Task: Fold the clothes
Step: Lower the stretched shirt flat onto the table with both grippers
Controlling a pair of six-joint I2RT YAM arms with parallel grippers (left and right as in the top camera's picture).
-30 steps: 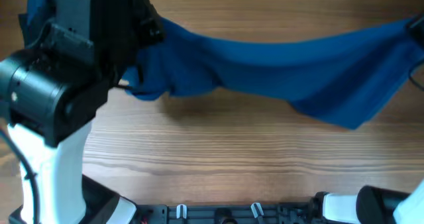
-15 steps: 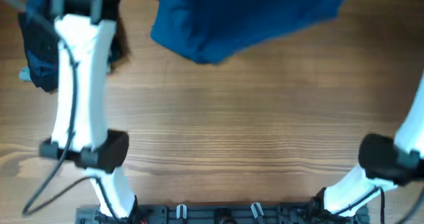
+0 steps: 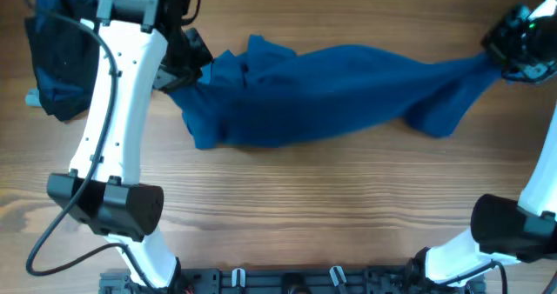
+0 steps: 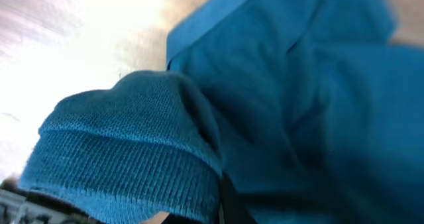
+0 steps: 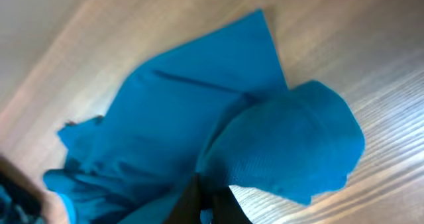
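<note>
Overhead, one blue garment (image 3: 331, 90) is held up stretched between the two grippers over the far half of the tabletop (image 3: 305, 198), its long axis running left to right. The wide, bunched end sits at the left and a narrow end reaches up toward the far right corner. One separate heap of darker cloth (image 3: 57, 59) lies at the far left corner, apart from the garment. Two arms are in view. The left arm (image 3: 117, 111) meets the garment's bunched end and the right arm (image 3: 500, 224) reaches to its narrow tip, so one end is at each arm. From the left wrist, a single ribbed hem (image 4: 119, 158) of the garment (image 4: 318, 105) curls over the left jaws, which are clenched on it and almost wholly hidden by the cloth; bright tabletop (image 4: 66, 38) shows beyond. From the right wrist, the right jaws are pinched tight on a gathered fold of the garment (image 5: 199, 111), and the rest hangs down from them.
</note>
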